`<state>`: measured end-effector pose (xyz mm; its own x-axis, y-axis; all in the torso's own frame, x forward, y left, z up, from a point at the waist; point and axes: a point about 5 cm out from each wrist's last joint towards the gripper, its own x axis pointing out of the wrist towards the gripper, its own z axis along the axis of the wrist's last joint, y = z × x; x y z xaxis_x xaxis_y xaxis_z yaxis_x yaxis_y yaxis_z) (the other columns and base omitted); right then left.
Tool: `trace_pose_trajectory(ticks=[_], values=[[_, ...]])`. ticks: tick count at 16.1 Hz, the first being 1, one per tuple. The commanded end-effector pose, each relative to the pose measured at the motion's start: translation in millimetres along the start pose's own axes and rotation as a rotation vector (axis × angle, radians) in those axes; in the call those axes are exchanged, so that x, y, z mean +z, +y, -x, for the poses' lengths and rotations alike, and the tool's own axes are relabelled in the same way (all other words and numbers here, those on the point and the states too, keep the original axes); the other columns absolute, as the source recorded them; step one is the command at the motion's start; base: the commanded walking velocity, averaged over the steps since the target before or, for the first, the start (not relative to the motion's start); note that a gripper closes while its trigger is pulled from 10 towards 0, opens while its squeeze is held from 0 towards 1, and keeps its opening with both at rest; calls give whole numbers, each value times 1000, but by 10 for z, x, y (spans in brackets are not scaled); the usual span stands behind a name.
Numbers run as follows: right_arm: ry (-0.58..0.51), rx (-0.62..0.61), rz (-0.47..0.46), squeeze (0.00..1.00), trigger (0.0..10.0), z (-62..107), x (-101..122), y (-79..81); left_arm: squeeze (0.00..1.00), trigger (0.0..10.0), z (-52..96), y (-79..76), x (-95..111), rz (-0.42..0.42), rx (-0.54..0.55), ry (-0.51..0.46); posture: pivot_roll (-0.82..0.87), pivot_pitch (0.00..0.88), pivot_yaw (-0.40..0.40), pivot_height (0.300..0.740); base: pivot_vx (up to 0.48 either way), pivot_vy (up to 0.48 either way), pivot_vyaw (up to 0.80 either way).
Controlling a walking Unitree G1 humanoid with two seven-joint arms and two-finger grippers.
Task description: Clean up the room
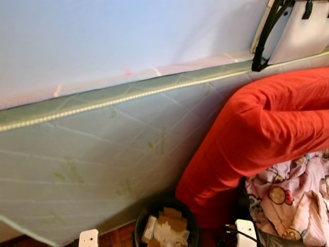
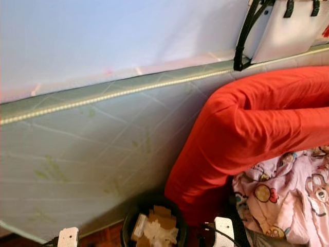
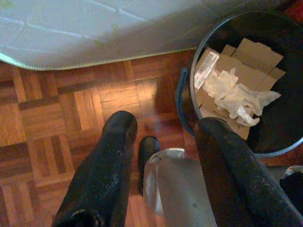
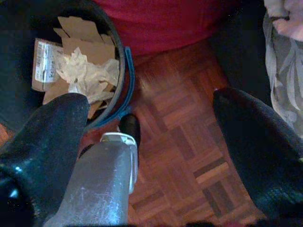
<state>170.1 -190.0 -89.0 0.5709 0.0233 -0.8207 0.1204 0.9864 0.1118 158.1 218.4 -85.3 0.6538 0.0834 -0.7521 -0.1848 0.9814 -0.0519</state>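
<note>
Your two grippers, left gripper [image 3: 161, 137] and right gripper [image 4: 151, 123], hang wide apart, holding nothing, above one bin [image 3: 284, 146] of cardboard pieces [image 3: 251, 52] beside one red cushion [image 1: 257, 128].

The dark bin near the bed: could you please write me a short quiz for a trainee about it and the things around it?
1. True or false: the bin is empty.
2. What stands against the mattress, to the robot's right of the bin?
A. a red cushion
B. a green towel
C. a blue curtain
3. Fill in: in both wrist views the floor is made of ______ parquet.

Key
1. False: it holds pieces of cardboard and crumpled white paper.
2. A.
3. Wooden. The left gripper and the right gripper both hang open above it.
</note>
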Motion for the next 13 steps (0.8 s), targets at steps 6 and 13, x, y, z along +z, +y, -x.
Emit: trace_pose_trajectory(ticks=[6,13], values=[[3,-12,-14,0,10000,8,-21,-27,0,10000,16,-8,-55,-15,-5,15,102,0,-56,740,-269,0,0],[4,-17,-13,0,10000,10,-24,-34,0,10000,17,-14,-59,-15,-7,15,103,0,-57,740,-265,0,0]])
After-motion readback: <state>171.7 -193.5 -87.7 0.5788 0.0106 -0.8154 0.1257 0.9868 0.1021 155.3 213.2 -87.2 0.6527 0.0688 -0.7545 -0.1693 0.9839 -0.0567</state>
